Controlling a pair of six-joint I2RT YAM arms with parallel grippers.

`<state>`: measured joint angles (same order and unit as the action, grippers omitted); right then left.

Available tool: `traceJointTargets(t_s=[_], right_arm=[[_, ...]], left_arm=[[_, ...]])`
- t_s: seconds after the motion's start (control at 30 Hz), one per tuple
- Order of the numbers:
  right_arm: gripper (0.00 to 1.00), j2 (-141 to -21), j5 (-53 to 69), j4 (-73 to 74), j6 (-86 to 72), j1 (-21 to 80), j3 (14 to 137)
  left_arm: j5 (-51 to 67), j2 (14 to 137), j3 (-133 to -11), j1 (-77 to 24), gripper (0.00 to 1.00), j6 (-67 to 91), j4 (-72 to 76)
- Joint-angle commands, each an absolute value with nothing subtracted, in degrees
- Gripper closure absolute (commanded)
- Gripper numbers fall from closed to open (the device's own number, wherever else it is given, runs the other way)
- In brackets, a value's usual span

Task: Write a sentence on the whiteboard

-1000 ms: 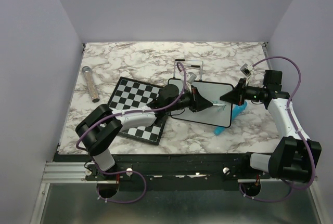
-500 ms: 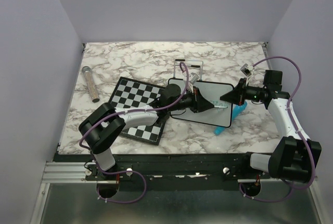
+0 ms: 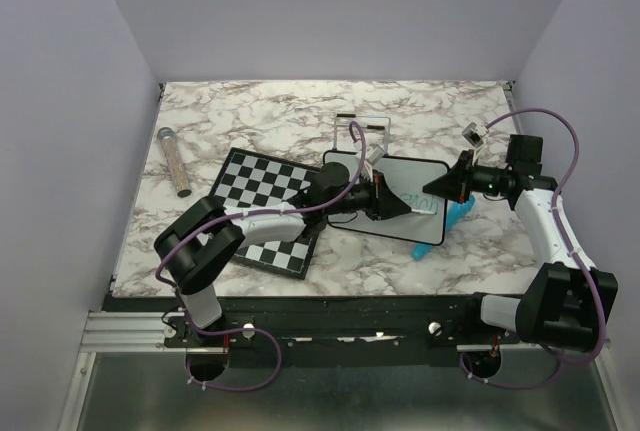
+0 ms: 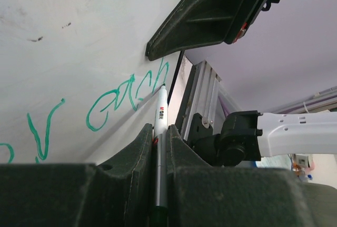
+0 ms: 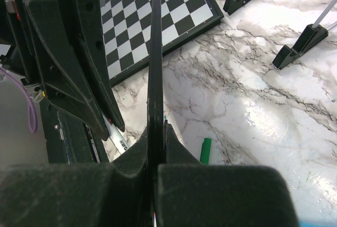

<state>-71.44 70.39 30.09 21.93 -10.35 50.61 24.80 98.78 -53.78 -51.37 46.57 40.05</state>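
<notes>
Left wrist: left pincer clamps marker, tip touching sentence on whiteboard.

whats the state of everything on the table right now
whiteboard, edge clamped by right gripper, green writing on it
marker, uncapped, tip on the whiteboard
left gripper, shut on the marker
right gripper, shut on the whiteboard
green cap, off, lying on the table
chessboard, flat on the table
tube, lying on its side

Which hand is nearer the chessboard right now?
Left. The left hand, shut on the marker, is over the whiteboard just right of the chessboard; the right hand grips the whiteboard's far right edge.
</notes>
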Motion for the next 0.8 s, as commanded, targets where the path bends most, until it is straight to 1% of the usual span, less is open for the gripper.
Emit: traceJointTargets(t_s=[0.0,0.2,0.33,0.57,0.77], right_arm=[[0.99,-69.87,70.4,30.67,22.94,-10.11,50.89],[0.99,-69.96,70.49,30.67,22.94,-10.11,50.89],[0.99,-69.87,70.31,30.76,22.94,-10.11,50.89],[1.0,-69.87,70.14,30.76,22.94,-10.2,51.33],[1.0,-69.52,70.05,31.11,23.03,-10.37,51.77]], left_arm=[[26.54,100.37,-55.28,-51.68,1.0,46.32,38.06],[26.02,99.67,-54.58,-51.59,1.0,46.23,38.75],[25.31,96.86,-53.35,-51.5,1.0,46.41,40.69],[25.49,86.33,-48.35,-49.31,1.0,44.48,39.12],[27.24,75.35,-39.04,-44.92,1.0,39.74,32.96]])
